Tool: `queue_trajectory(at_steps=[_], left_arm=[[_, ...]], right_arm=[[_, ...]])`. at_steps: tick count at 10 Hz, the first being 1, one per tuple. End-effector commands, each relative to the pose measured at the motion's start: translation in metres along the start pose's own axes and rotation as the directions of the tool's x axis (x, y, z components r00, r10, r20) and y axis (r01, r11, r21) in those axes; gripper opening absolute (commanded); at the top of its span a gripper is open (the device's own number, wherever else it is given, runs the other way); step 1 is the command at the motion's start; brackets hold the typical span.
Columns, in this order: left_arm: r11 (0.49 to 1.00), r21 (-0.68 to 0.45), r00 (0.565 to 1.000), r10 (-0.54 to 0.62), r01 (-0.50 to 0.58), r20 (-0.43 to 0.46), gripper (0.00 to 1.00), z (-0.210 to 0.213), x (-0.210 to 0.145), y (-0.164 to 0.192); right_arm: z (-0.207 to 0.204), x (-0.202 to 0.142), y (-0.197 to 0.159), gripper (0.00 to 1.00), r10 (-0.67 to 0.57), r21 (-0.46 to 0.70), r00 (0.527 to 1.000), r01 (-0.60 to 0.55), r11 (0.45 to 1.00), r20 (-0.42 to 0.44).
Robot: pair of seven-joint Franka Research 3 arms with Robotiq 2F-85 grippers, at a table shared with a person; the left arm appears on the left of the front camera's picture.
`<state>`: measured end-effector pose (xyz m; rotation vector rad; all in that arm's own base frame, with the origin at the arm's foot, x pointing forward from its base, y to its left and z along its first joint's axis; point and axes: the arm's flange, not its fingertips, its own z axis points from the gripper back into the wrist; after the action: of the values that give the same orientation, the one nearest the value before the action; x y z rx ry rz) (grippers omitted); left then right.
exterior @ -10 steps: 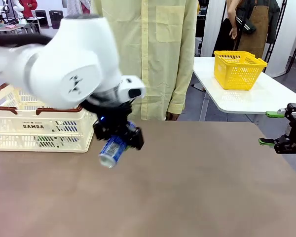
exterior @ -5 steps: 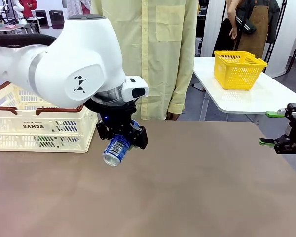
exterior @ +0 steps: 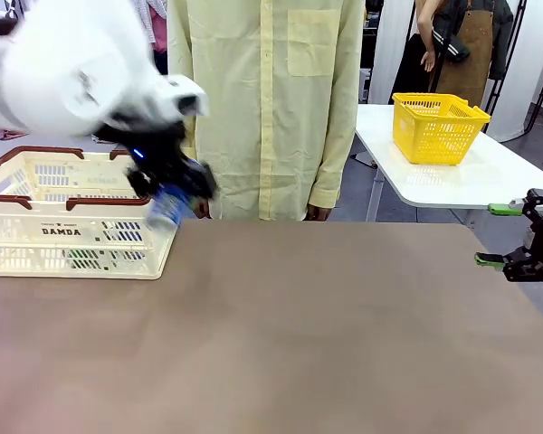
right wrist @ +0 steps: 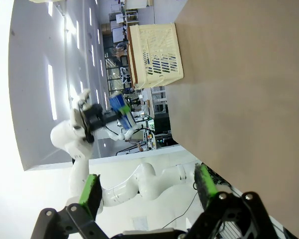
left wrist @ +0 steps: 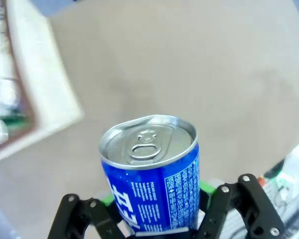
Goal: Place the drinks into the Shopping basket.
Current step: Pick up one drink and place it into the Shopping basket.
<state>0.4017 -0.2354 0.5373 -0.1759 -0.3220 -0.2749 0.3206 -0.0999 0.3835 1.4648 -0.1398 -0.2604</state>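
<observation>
A blue can with white print and a silver top (exterior: 166,210) is gripped in my left gripper (exterior: 172,201), which is shut on it and blurred by motion. It hangs just above the right-hand rim of the cream Shopping basket (exterior: 63,237) at the table's left. The left wrist view has the can (left wrist: 152,177) upright between the black fingers (left wrist: 77,219), with the basket's corner (left wrist: 37,84) off to the left; what lies inside is too blurred to tell. My right gripper (exterior: 505,237) is open at the table's right edge, its green pads (right wrist: 91,195) wide apart with nothing between them.
A person in a pale yellow shirt (exterior: 271,108) stands at the far side, close behind the basket's right end. A small yellow mesh basket (exterior: 439,127) sits on a white table (exterior: 489,185) at the back right. The brown tabletop (exterior: 326,334) spreads bare from the middle to the right.
My left arm has swung the blue can up and to the left, from over the table beside the basket to its right rim. The right gripper has not moved.
</observation>
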Motion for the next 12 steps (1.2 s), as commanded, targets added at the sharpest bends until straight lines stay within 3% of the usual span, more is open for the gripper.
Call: queue_trajectory(at_steps=[1,2,4,6,10,12], left_arm=[[1.000,0.021,1.000,-0.015,0.015,-0.004,0.00,0.008,0.048,0.072],[0.995,0.088,0.999,0.043,-0.041,-0.024,0.00,0.004,0.068,0.122],[0.963,0.080,0.965,0.260,-0.257,-0.029,0.00,-0.007,0.099,0.235],[0.921,0.096,0.920,0.386,-0.378,-0.074,0.00,-0.032,0.110,0.301],[0.906,0.096,0.896,0.423,-0.413,-0.134,0.00,-0.039,0.097,0.323],[0.914,0.120,0.909,0.401,-0.388,-0.116,0.00,-0.059,0.100,0.333]], right_arm=[[-0.001,0.001,0.004,1.00,-0.006,0.010,1.000,0.006,1.000,0.011],[-0.001,0.001,0.004,1.00,-0.006,0.010,1.000,0.006,1.000,0.011],[-0.001,0.001,0.004,1.00,-0.006,0.010,1.000,0.006,1.000,0.011],[-0.001,0.001,0.004,1.00,-0.006,0.010,1.000,0.006,1.000,0.011],[-0.001,0.001,0.004,1.00,-0.006,0.010,1.000,0.006,1.000,0.011],[-0.001,0.001,0.004,1.00,-0.006,0.010,1.000,0.006,1.000,0.011]])
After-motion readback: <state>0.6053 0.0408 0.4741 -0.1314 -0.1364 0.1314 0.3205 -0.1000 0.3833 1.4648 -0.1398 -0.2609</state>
